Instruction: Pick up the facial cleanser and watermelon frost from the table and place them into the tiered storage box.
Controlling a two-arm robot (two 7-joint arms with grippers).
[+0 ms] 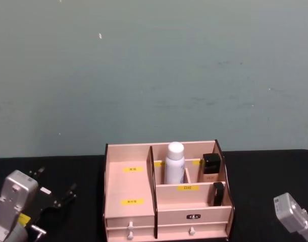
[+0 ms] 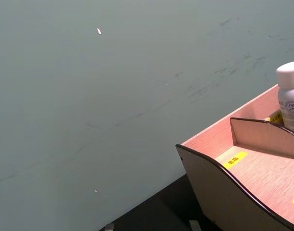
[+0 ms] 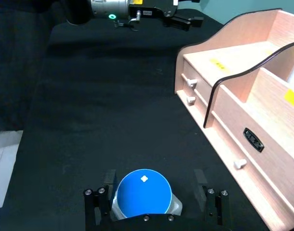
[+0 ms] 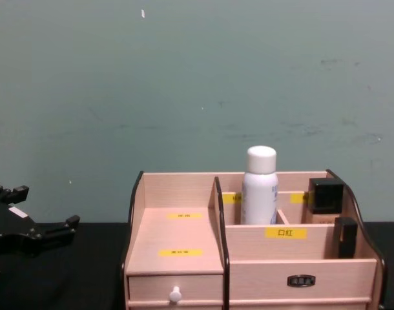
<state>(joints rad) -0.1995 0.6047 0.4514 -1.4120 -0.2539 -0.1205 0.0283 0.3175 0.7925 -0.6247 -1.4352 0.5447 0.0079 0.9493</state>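
The tiered storage box [image 1: 131, 186] [image 4: 184, 242] [image 3: 243, 96] [image 2: 262, 173] stands at the table's near middle, light wood with dark edges and yellow labels. A white bottle [image 1: 174, 162] [image 4: 259, 186] [image 2: 290, 96] stands upright in a rear compartment. A round blue-topped container [image 3: 142, 192] sits on the black table between the fingers of my right gripper [image 3: 155, 197], which is open around it with a gap on one side. I cannot tell if it is the facial cleanser or the watermelon frost. My left gripper [image 1: 58, 194] [image 4: 35, 216] [image 3: 180, 14] hovers open and empty left of the box.
Two black items [image 1: 211, 164] [image 1: 218, 193] stand in the box's right compartments. Three white-knobbed drawers [image 3: 190, 91] [image 1: 192, 231] face me. The black tabletop [image 3: 99, 106] lies bare between the grippers. A grey-green wall [image 1: 154, 70] rises behind the box. My right arm's wrist [image 1: 293, 212] is at the lower right.
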